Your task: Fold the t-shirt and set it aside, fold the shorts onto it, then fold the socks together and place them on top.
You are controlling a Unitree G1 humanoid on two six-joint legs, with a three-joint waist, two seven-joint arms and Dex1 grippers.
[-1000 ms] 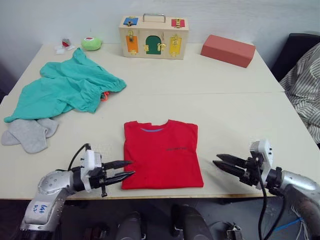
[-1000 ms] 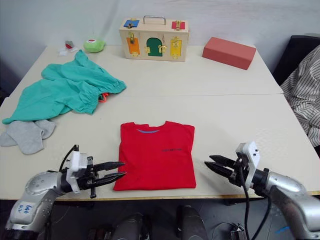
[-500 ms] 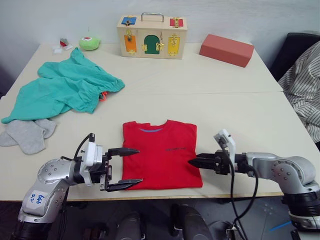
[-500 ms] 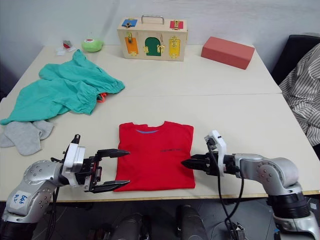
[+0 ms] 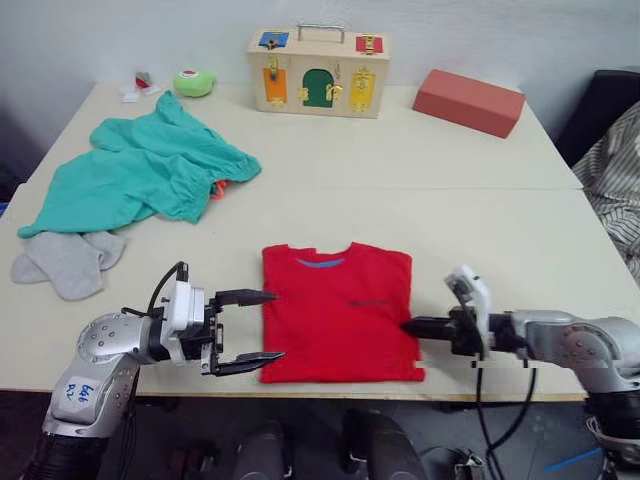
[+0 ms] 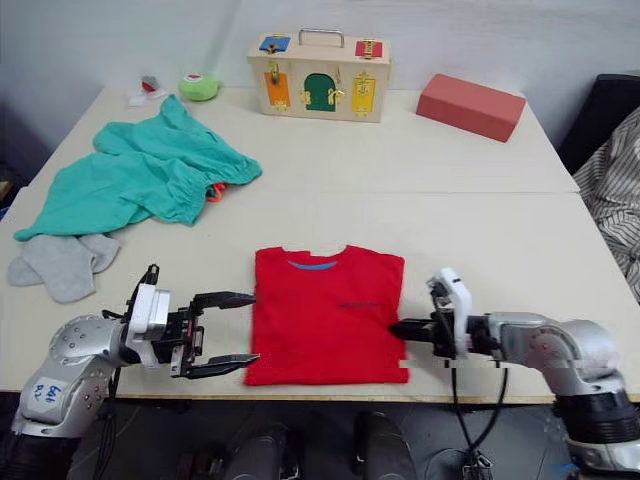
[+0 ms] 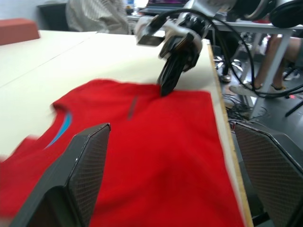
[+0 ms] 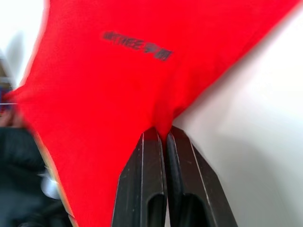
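red t-shirt (image 5: pixel 340 310), teal shorts (image 5: pixel 130 180), grey socks (image 5: pixel 65 262)

Bright red folded t-shirt (image 5: pixel 340 312) lies flat near table front edge. Left gripper (image 5: pixel 252 326) at its left edge, black fingers spread wide. Right gripper (image 5: pixel 415 326) touches its right edge, fingers together. Teal-green shorts (image 5: pixel 140 176) and light-grey socks (image 5: pixel 68 262) far left.

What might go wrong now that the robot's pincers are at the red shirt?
The right pincer pinches only a little of the t-shirt edge, so the cloth may slip out. The left pincer is open and holds nothing, so a pull from one side might undo the fold. The shirt lies near the table edge and might slide off.
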